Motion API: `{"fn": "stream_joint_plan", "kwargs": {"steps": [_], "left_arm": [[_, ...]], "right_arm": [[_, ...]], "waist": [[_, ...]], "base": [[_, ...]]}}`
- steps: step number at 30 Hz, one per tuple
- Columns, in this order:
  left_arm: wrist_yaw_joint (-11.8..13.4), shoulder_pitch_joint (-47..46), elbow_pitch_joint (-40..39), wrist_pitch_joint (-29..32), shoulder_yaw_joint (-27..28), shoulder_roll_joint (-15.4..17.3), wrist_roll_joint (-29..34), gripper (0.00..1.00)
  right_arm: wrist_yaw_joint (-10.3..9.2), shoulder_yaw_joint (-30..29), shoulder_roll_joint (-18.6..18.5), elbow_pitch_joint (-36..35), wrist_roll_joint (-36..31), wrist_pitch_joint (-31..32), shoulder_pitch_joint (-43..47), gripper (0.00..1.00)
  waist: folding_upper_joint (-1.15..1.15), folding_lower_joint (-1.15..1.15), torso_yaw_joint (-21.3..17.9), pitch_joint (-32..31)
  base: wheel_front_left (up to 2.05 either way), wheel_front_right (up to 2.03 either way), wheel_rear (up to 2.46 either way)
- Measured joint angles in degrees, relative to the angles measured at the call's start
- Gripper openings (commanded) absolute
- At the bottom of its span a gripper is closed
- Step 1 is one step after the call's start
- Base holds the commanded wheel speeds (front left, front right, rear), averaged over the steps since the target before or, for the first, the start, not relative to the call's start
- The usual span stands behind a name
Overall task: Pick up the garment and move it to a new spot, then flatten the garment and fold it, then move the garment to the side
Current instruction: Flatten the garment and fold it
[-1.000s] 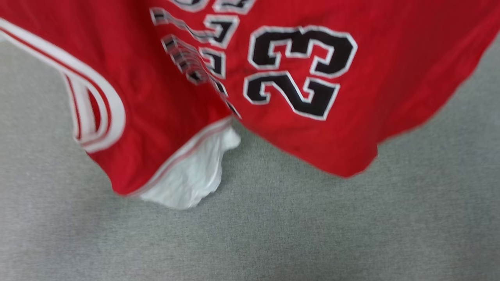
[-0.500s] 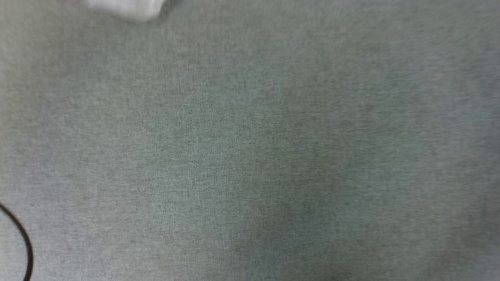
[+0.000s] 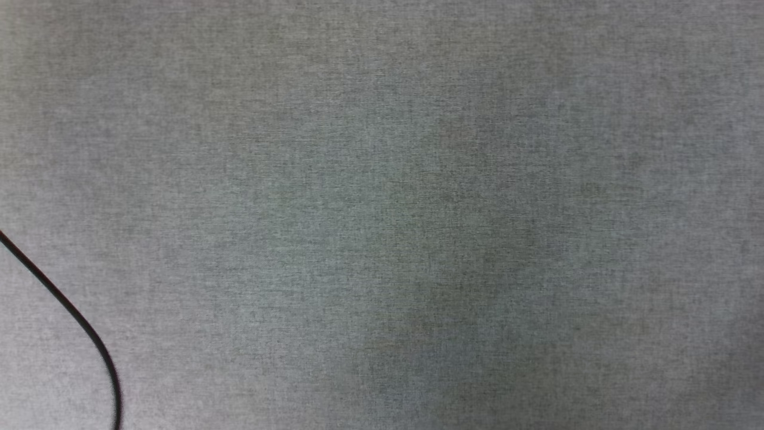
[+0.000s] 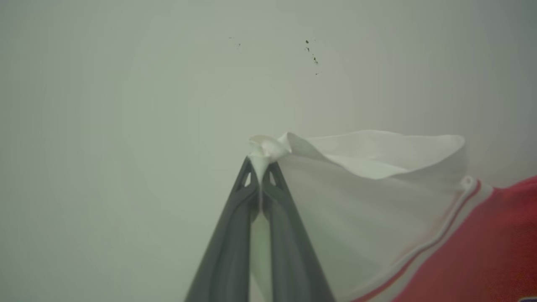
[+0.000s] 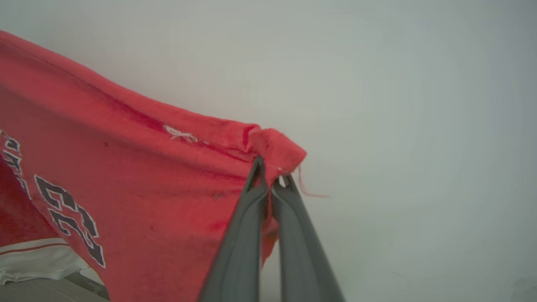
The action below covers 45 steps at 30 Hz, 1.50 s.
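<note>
The garment hangs in the air between both arms. In the left wrist view my left gripper (image 4: 261, 164) is shut on the tip of its white sleeve (image 4: 369, 167), with striped trim and red cloth (image 4: 482, 251) trailing to the lower right. In the right wrist view my right gripper (image 5: 272, 170) is shut on a red hem corner of the garment (image 5: 147, 167); the black number 23 (image 5: 69, 218) shows upside down at the lower left, with a white sleeve below it.
The head view looks down on a grey fabric-covered surface (image 3: 418, 209) with a thin black cable (image 3: 65, 310) curving across its lower left corner. A pale plain wall (image 4: 126, 105) lies behind both grippers in the wrist views.
The garment has left the head view: a second ago it hung across the top, then only a white sleeve tip showed, now just grey surface. The cable has come further in, so the camera moved.
</note>
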Motion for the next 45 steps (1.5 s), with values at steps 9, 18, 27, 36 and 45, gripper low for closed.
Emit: {"fn": "stream_joint_plan", "kwargs": {"steps": [9, 18, 27, 36, 45], "left_arm": [[-0.46, 16.74, -2.65, -1.80, -1.26, -4.78, -1.41, 0.00], [0.38, 42.59, -9.93, -1.90, 0.09, -7.86, -2.68, 0.00], [0.71, 68.86, -12.81, -0.36, -3.82, -7.38, -4.55, 0.00], [2.81, 92.26, -23.43, 10.98, -7.76, -0.88, -7.75, 0.00], [5.98, 105.43, -36.42, 19.09, -7.47, 5.27, -11.79, 0.00]], "right_arm": [[0.00, 3.34, 0.34, 6.64, -0.23, -6.55, 10.99, 0.00], [0.00, 8.36, -1.68, 8.40, 4.71, -10.71, 25.52, 0.00], [-0.01, 12.06, -5.47, 7.27, 11.61, -11.40, 44.57, 0.00], [0.00, 11.39, -7.15, 4.05, 20.11, -9.09, 63.36, 0.00], [0.00, 8.36, -6.86, -1.93, 24.36, -6.62, 76.72, 0.00]], "waist": [[0.00, -0.01, 1.22, -1.52], [0.00, -0.02, 2.60, -7.55], [0.00, -0.03, 3.81, -17.57], [0.00, -0.04, 4.12, -29.15], [0.00, -0.04, 3.72, -35.18]], "base": [[0.00, 0.00, 0.00], [0.00, 0.00, 0.00], [0.00, 0.00, 0.00], [0.00, 0.00, 0.00], [0.00, 0.00, 0.00]]}}
